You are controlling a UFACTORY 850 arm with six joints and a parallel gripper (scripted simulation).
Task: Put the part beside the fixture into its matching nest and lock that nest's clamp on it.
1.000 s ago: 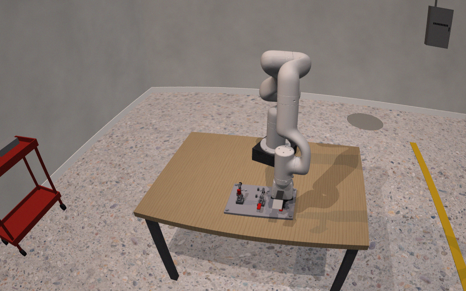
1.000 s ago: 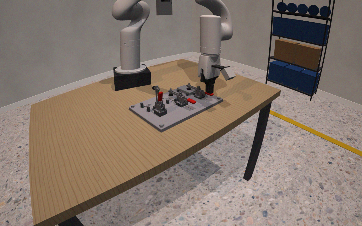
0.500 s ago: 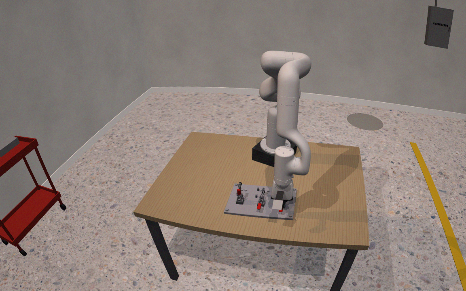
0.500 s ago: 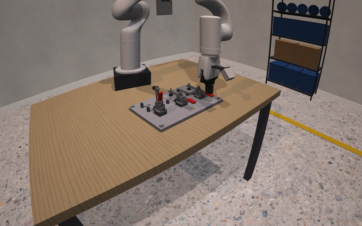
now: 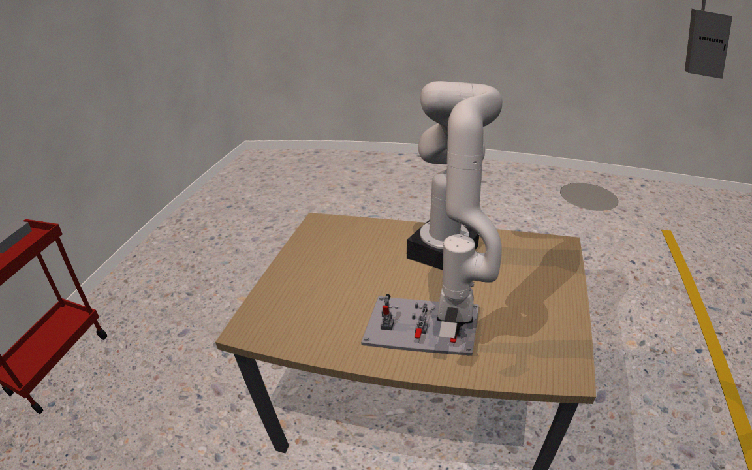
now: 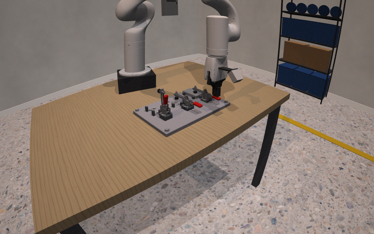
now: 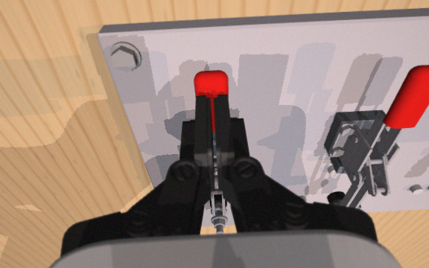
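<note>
Gripper (image 7: 213,112): fingers are pressed together with nothing held, pointed down over a red clamp handle (image 7: 211,83) that lies flat.
Part (image 6: 193,92): seated in the nest at the fixture plate's (image 6: 179,120) end nearest the gripper, under that clamp's bar.
Middle clamp handle (image 6: 197,104): laid flat.
Far clamp handle (image 6: 165,99): stood upright.
Table (image 6: 95,139): the plate is carried on it.

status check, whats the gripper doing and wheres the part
Gripper shut, empty, fingertips over end clamp's red handle, handle down. Part in that nest. Nothing in the way.
</note>
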